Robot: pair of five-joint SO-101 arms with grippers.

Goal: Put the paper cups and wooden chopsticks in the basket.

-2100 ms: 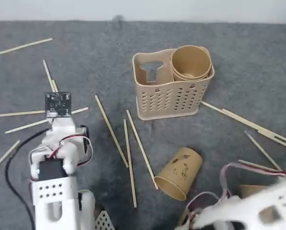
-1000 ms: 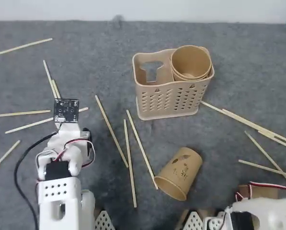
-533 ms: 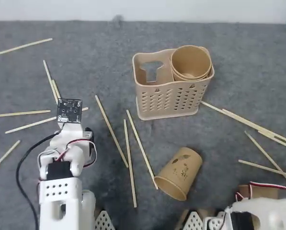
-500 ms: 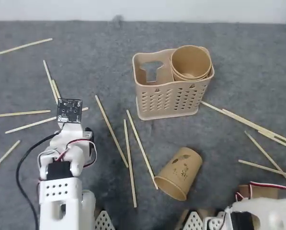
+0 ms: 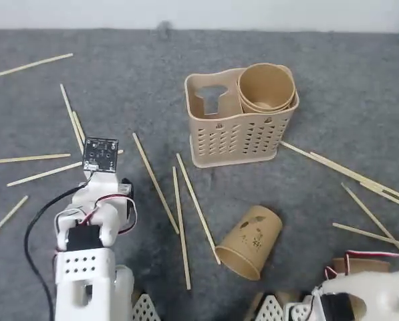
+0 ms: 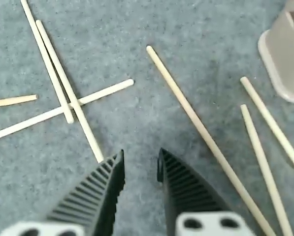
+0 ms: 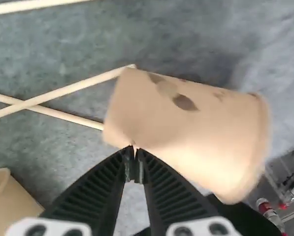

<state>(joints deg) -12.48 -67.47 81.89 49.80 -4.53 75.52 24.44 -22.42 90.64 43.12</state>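
1. Hovering over the carpet (image 6: 112, 44), the left gripper (image 6: 139, 169) has its jaws slightly apart beside a chopstick (image 6: 70, 91).
2. Right gripper (image 7: 135, 156) is shut empty above a cup (image 7: 186, 132).
3. Another cup (image 5: 249, 242) lies on its side near the basket (image 5: 236, 137), which holds stacked cups (image 5: 266, 87).

Carpeted room: grey carpet (image 5: 119, 73), white wall (image 5: 186, 13).

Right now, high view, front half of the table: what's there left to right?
left arm → three long chopsticks → tipped paper cup → right arm, whose right gripper is shut empty over a second paper cup.
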